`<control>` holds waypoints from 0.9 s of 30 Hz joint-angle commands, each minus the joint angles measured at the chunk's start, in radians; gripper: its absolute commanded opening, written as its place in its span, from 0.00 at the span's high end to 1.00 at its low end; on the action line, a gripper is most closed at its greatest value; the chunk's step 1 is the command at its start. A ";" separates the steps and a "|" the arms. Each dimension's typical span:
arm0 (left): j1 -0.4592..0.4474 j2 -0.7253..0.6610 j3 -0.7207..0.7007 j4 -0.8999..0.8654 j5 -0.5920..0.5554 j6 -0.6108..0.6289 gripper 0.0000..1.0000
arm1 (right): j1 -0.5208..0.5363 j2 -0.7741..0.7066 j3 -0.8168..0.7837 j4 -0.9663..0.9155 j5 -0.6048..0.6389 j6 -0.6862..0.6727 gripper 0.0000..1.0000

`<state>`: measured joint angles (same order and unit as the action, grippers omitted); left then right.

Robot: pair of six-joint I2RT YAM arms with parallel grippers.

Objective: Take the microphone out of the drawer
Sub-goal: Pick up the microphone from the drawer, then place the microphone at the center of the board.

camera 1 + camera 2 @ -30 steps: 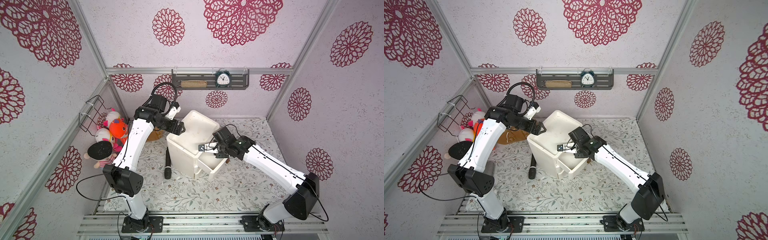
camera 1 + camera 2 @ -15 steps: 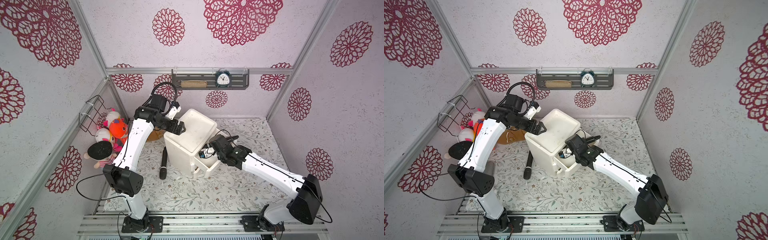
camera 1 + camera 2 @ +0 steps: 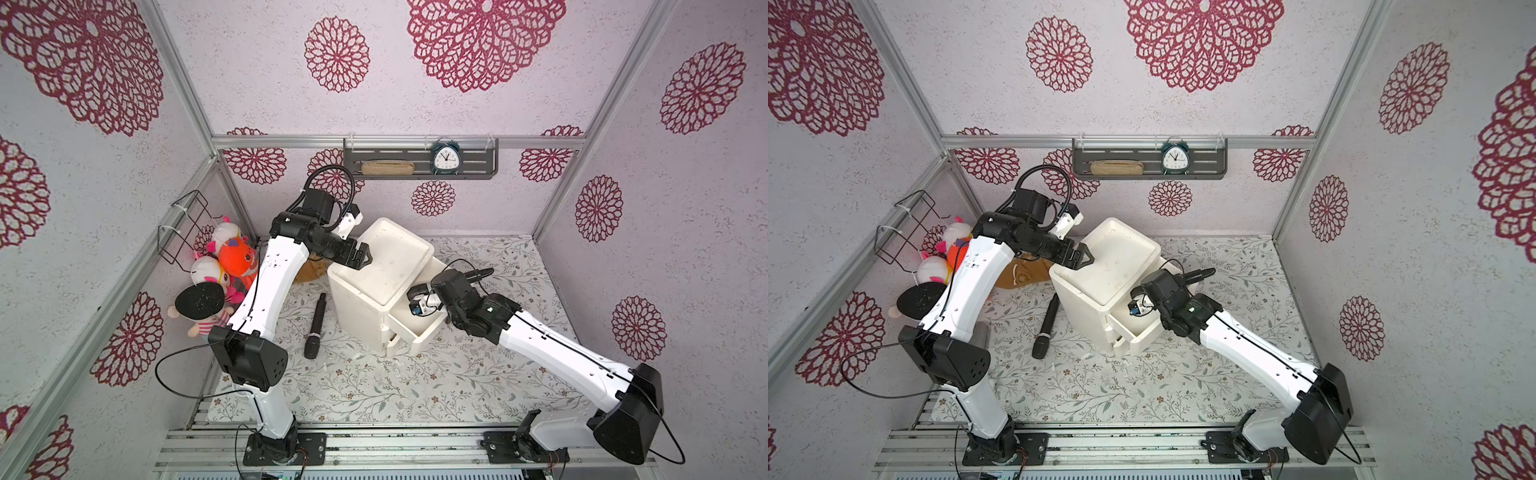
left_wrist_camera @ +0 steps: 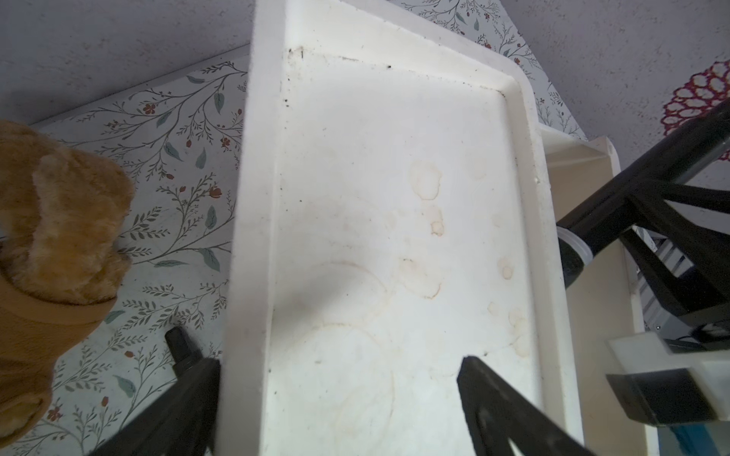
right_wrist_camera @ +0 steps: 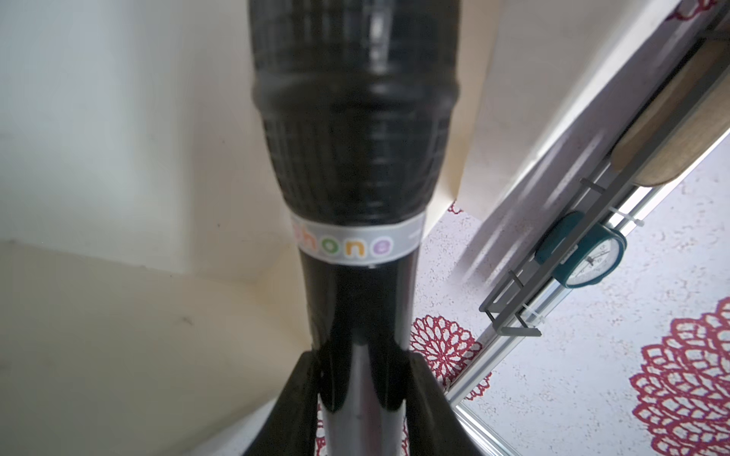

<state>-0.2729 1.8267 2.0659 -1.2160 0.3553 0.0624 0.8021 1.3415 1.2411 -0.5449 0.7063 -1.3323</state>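
Note:
A white cabinet (image 3: 353, 303) stands mid-table with its top drawer (image 3: 419, 334) pulled out toward the front right. My right gripper (image 3: 417, 296) hovers over that drawer, shut on a black microphone (image 5: 355, 138) just below its grey lettered band. The wrist view shows the microphone's head pointing at the cabinet's inner wall. In both top views its thin tail (image 3: 478, 274) (image 3: 1200, 274) shows behind the wrist and its head in front. My left gripper (image 3: 361, 259) (image 4: 332, 363) is open and straddles the cabinet's left top rim (image 4: 249, 237).
Another black microphone (image 3: 313, 326) lies on the floral table left of the cabinet. Plush toys (image 3: 232, 259) and a wire basket (image 3: 183, 226) crowd the left wall. A brown plush (image 4: 51, 237) sits left of the cabinet. A wall shelf holds a clock (image 3: 446, 157).
The cabinet has slid and turned left, nudging the loose microphone on the table left and tilting it. My right gripper has moved a little right, over the drawer. The left gripper has barely moved.

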 commanded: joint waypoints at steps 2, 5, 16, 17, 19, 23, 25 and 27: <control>0.001 0.007 0.016 0.019 0.021 0.008 0.03 | -0.031 -0.090 0.051 -0.056 -0.019 0.179 1.00; 0.001 0.008 0.015 0.018 0.018 0.007 0.03 | -0.059 -0.120 0.052 -0.066 -0.065 0.288 1.00; 0.001 -0.005 -0.004 0.015 0.011 0.008 0.03 | -0.286 -0.125 0.091 -0.210 -0.296 0.776 1.00; 0.001 -0.005 -0.006 0.015 0.009 0.008 0.03 | -0.313 -0.114 0.098 -0.226 -0.312 0.825 1.00; 0.000 -0.005 -0.008 0.016 0.011 0.008 0.03 | -0.359 -0.101 0.096 -0.239 -0.335 0.901 1.00; 0.000 -0.001 -0.013 0.015 0.010 0.013 0.03 | -0.463 -0.090 0.052 -0.242 -0.409 1.048 1.00; 0.001 -0.002 -0.016 0.015 0.010 0.016 0.03 | -0.510 -0.076 0.027 -0.238 -0.437 1.122 1.00; 0.002 -0.003 -0.019 0.015 0.009 0.020 0.03 | -0.563 -0.050 0.001 -0.243 -0.495 1.186 1.00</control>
<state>-0.2729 1.8267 2.0609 -1.2152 0.3538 0.0631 0.2909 1.2694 1.2598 -0.7746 0.3058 -0.3275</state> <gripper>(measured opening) 0.973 0.336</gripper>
